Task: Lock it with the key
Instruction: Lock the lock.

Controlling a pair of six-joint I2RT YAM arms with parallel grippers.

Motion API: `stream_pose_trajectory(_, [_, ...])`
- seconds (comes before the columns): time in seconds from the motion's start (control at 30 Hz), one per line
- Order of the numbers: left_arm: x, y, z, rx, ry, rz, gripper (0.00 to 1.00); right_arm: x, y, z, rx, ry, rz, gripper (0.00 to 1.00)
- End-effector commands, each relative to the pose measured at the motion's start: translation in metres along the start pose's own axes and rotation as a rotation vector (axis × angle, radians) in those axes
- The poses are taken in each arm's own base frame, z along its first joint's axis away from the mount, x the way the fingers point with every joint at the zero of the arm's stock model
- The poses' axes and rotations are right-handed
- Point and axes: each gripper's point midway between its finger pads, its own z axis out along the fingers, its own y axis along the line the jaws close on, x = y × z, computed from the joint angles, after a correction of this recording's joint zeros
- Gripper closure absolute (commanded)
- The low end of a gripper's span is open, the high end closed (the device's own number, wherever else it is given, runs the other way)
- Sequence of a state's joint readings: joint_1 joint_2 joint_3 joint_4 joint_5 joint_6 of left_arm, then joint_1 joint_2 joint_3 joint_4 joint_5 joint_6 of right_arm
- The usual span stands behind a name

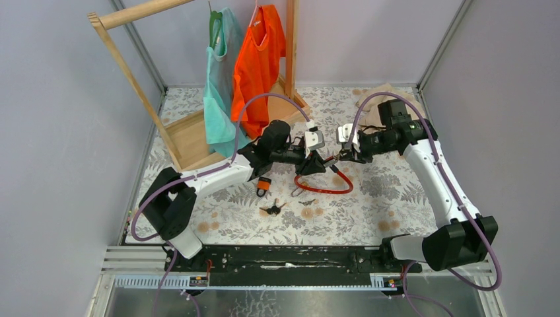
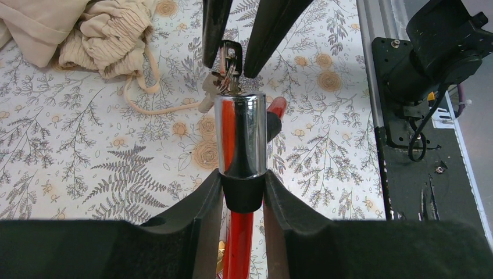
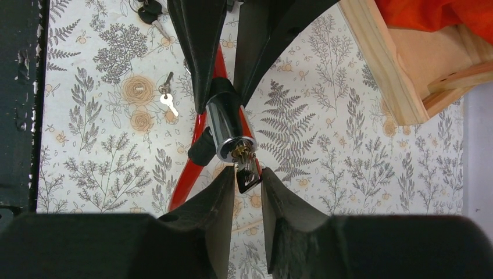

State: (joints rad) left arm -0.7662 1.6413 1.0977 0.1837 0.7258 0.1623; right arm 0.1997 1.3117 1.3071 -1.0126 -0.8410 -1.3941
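Observation:
A red cable lock point(image 1: 323, 188) loops over the floral table, and its chrome cylinder point(image 2: 240, 133) is lifted above the cloth. My left gripper point(image 2: 242, 180) is shut on the black collar at the cylinder's base, with the red cable point(image 2: 239, 244) running down between its fingers. The key point(image 3: 247, 181) sits in the cylinder's face point(image 3: 237, 150), its black head pointing at my right wrist. My right gripper point(image 3: 248, 170) is closing on that key head. From above, the left gripper point(image 1: 315, 162) and the right gripper point(image 1: 343, 157) meet tip to tip at mid-table.
Loose keys point(image 1: 272, 209) and a small orange padlock point(image 1: 263, 185) lie near the left arm. A wooden clothes rack point(image 1: 191, 139) with teal and orange garments stands at the back left. Beige cloth point(image 2: 70, 29) is bunched at the back right.

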Motion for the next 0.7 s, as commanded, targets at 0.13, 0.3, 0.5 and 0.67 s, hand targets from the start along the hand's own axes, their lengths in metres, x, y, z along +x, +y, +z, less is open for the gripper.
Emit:
stream_pose_trajectory(0.13, [0.008,-0.006,0.003,0.023,0.029,-0.028,1.0,-0.018,-0.002,0.0,-0.002,-0.045,-0.041,0.84])
stream_pose_trajectory(0.3, [0.008,-0.006,0.003,0.022,0.029,-0.026,1.0,-0.016,-0.006,-0.001,0.019,-0.02,-0.071,0.96])
stream_pose_trajectory(0.5, [0.008,-0.003,0.001,0.001,0.031,-0.013,1.0,-0.016,-0.014,-0.008,0.036,0.02,-0.081,1.0])
stream_pose_trajectory(0.67, [0.007,0.0,0.0,-0.018,0.032,-0.007,1.0,-0.016,-0.014,-0.011,0.034,0.032,-0.076,1.0])
